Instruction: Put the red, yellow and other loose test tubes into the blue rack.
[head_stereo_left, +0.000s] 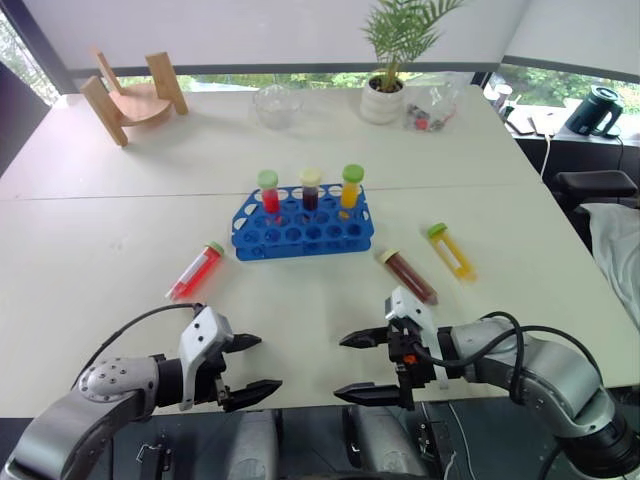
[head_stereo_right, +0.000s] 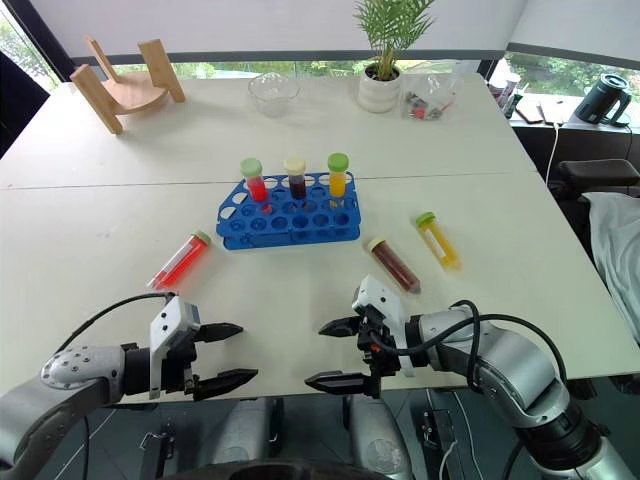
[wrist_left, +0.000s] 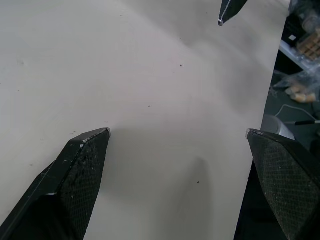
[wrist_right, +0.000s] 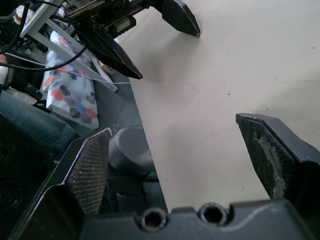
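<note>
White table (head_stereo_left: 120, 250) holds blue rack (head_stereo_left: 303, 233) (potted plant (head_stereo_left: 385, 60) behind).

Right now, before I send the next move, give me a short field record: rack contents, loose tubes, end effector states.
rack: blue rack, mid-table
tubes in rack: three upright in the back row, red, dark, orange
loose tubes: three lying on the table
left of rack: red tube
right of rack: brown tube, yellow tube
left end effector: open, empty, near table edge
right end effector: open, empty, near table edge
</note>
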